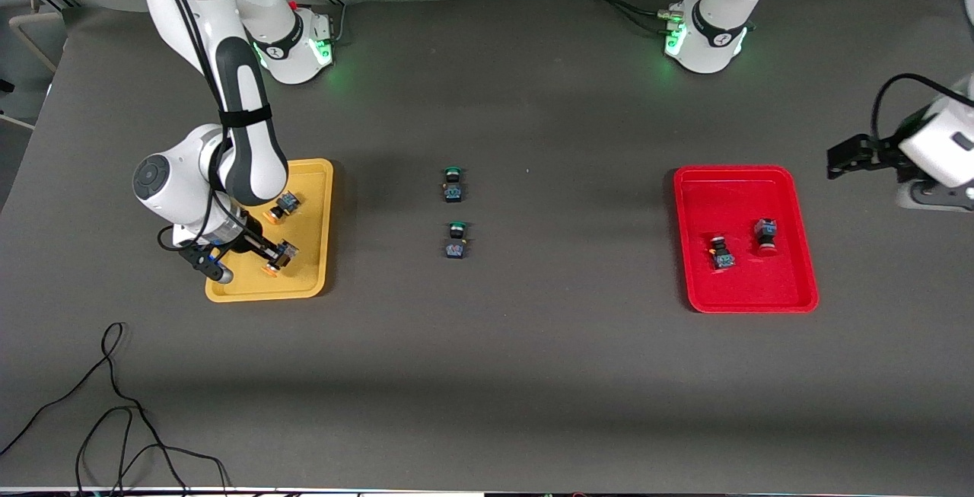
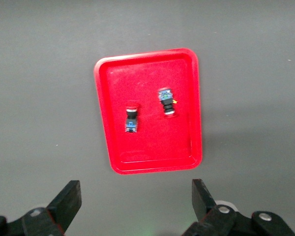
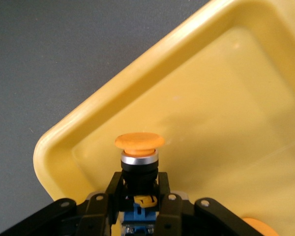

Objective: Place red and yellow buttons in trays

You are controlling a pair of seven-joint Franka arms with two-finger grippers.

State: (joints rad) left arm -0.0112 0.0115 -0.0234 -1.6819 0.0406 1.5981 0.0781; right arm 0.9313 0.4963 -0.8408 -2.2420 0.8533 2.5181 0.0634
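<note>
My right gripper (image 1: 268, 253) is letting go of a yellow button (image 1: 278, 256), low in the yellow tray (image 1: 323, 223) near its rim nearest the front camera. In the right wrist view its fingers (image 3: 115, 189) are around the button's dark body below the orange cap (image 3: 139, 141), over the yellow tray's floor (image 3: 211, 98). A second yellow button (image 1: 283, 206) lies in the same tray. Two red buttons (image 1: 721, 251) (image 1: 766, 235) lie in the red tray (image 1: 791, 284). My left gripper (image 1: 845, 158) is open and empty, moving in the air beside the red tray. The left wrist view shows the red tray (image 2: 187, 140) with both red buttons (image 2: 131, 118) (image 2: 166, 102).
Two green-capped switches (image 1: 453, 183) (image 1: 456, 240) lie on the grey table midway between the trays. A loose black cable (image 1: 114, 406) lies near the table's front edge at the right arm's end.
</note>
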